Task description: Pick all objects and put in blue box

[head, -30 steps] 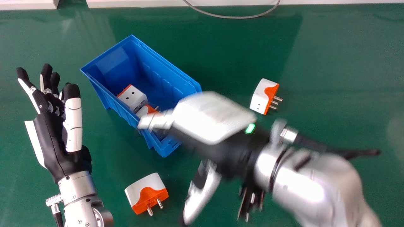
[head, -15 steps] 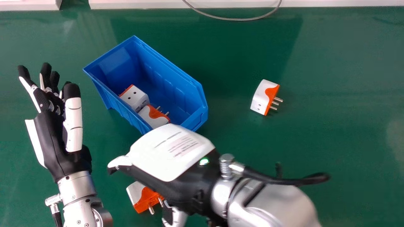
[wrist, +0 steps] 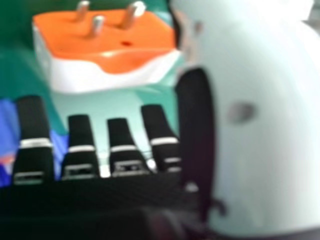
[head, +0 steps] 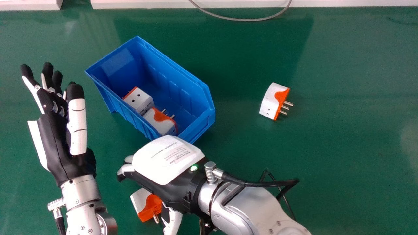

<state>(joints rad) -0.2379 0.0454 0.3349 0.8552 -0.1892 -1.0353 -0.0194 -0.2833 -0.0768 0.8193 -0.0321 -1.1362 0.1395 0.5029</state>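
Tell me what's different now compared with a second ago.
The right robot hand has swung from over the blue box back toward the robot and to its left. It now partly covers the near plug in the head view but hasn't taken hold of it. Both loose plugs, near and far, and the open left robot hand stayed about where they were.

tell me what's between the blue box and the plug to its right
Only green tabletop lies between the blue box and the plug, in the head view.
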